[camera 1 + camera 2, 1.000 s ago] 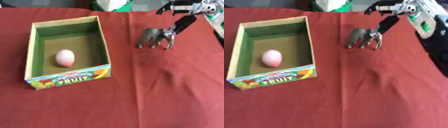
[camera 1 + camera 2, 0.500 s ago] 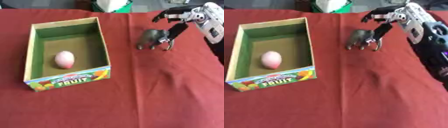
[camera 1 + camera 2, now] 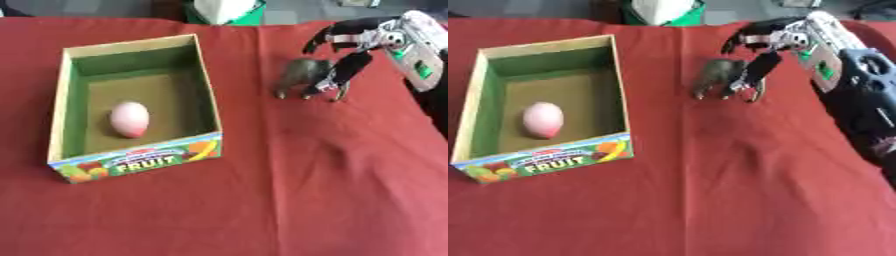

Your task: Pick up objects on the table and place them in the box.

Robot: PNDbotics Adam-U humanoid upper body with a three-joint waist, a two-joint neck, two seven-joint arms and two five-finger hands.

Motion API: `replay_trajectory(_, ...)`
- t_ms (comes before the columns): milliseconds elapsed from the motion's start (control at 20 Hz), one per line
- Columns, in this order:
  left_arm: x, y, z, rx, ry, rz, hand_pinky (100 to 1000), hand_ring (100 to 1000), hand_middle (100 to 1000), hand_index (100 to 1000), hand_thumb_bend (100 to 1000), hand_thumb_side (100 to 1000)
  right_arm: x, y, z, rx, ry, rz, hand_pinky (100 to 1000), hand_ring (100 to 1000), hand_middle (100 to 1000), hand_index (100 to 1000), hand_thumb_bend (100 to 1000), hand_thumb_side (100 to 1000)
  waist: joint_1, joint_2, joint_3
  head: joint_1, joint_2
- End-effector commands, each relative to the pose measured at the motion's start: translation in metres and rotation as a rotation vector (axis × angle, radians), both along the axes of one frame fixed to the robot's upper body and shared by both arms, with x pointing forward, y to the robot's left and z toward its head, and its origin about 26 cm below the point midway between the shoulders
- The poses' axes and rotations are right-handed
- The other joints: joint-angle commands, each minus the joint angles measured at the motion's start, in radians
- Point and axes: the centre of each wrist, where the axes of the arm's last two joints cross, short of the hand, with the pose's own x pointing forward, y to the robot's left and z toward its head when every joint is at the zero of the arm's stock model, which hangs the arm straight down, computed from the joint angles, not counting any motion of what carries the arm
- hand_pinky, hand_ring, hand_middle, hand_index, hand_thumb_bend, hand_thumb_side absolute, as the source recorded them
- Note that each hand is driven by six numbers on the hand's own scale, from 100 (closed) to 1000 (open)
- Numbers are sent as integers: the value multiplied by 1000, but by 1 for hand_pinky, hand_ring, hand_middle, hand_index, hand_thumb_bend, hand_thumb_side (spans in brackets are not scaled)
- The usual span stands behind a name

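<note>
Right robot hand point(image 3: 350, 52): comes in from the upper right; fingers are spread and point down, and they hold nothing yet. Dark thumb reaches down in front of the right part of the grey toy animal, fingers are raised above its back.
Contact: thumb is touching or almost touching the animal's near side; I cannot tell which.
Left robot hand: not visible in either view.
Grey toy animal point(image 3: 302, 75): stands upright on its legs on the red desk point(image 3: 332, 190), directly under and to the left of the right robot hand.
How it will handle: I judge it a small plastic figure, light and stiff, with a smooth body which may slip. Thin legs make it easy to tip over if it is pushed from one side.
Where to hold: across the body, thumb on one flank and fingers on the other, not at the legs or the head.
Box point(image 3: 206, 94): cardboard fruit box, open on top, well to the left of the right robot hand, and apart from the animal.
Pink egg-shaped object point(image 3: 129, 119): already lies inside the box, on its floor.
Task stage: one object is in the box; the animal is probably the last one, not yet lifted.
</note>
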Motion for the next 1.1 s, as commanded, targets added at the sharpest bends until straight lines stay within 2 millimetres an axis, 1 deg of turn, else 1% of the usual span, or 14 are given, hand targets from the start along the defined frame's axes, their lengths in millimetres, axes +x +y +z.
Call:
replay_trajectory(50, -2, 0, 8, 5, -26, -5, 741, 627, 725, 823, 100, 806, -2, -3, 10, 8, -45, -13, 731, 914, 713, 796, 417, 599, 1, -18, 2, -1, -6)
replay_trajectory(100, -2, 0, 8, 4, -25, -4, 740, 626, 724, 822, 100, 806, -1, -3, 9, 18, -47, -15, 725, 897, 667, 761, 374, 593, 0, -17, 2, 0, -6)
replay_trajectory(200, -2, 0, 8, 1, -24, -3, 740, 625, 723, 822, 100, 806, 0, -3, 7, 26, -49, -18, 710, 875, 624, 727, 308, 580, -1, -17, 3, 1, -6)
replay_trajectory(250, -2, 0, 8, 0, -23, -3, 740, 625, 723, 822, 100, 806, 0, -2, 6, 32, -49, -19, 707, 871, 621, 724, 300, 579, -1, -17, 4, 1, -7)
replay_trajectory(300, -2, -1, 8, -1, -23, -2, 739, 624, 722, 822, 100, 806, 0, -2, 5, 36, -47, -20, 700, 862, 607, 712, 260, 563, -1, -16, 4, 2, -7)
replay_trajectory(450, -2, -1, 8, -2, -21, -2, 739, 623, 721, 821, 100, 806, 1, -2, 2, 40, -37, -23, 690, 853, 594, 701, 204, 532, -3, -16, 5, 1, -6)
replay_trajectory(600, -2, -1, 7, -3, -19, -1, 739, 621, 718, 820, 100, 805, 2, -2, -1, 42, -23, -19, 674, 835, 579, 682, 107, 452, -4, -16, 6, 2, -6)
replay_trajectory(650, -2, -1, 7, -3, -19, -1, 739, 620, 717, 820, 100, 805, 2, -2, -1, 44, -17, -17, 669, 832, 577, 680, 100, 427, -4, -16, 6, 2, -5)
replay_trajectory(750, -2, -1, 7, -3, -17, -1, 739, 619, 715, 820, 100, 805, 2, -2, -2, 48, -5, -14, 654, 820, 565, 670, 100, 321, -4, -15, 5, 2, -5)
replay_trajectory(800, -2, -1, 7, -3, -15, 0, 738, 619, 714, 820, 100, 804, 2, -2, -2, 52, -1, -14, 641, 806, 554, 660, 100, 248, -4, -15, 5, 3, -4)
replay_trajectory(850, -2, -1, 7, -3, -15, 0, 738, 619, 714, 820, 100, 804, 2, -2, -2, 58, 0, -12, 634, 799, 548, 654, 100, 210, -4, -15, 5, 3, -4)
replay_trajectory(900, -2, -1, 7, -3, -15, 0, 738, 619, 713, 820, 100, 803, 1, -1, -1, 65, 1, -11, 621, 784, 542, 648, 100, 114, -4, -16, 5, 3, -3)
replay_trajectory(950, -2, -1, 7, -3, -15, 0, 738, 619, 713, 820, 100, 802, 1, 0, 0, 74, 1, -10, 617, 780, 539, 645, 100, 100, -4, -16, 4, 4, -2)
replay_trajectory(1100, -2, -1, 7, -1, -13, 0, 738, 619, 712, 821, 100, 801, 0, 3, 3, 91, -10, -6, 604, 769, 530, 634, 100, 101, -3, -19, 2, 4, -1)
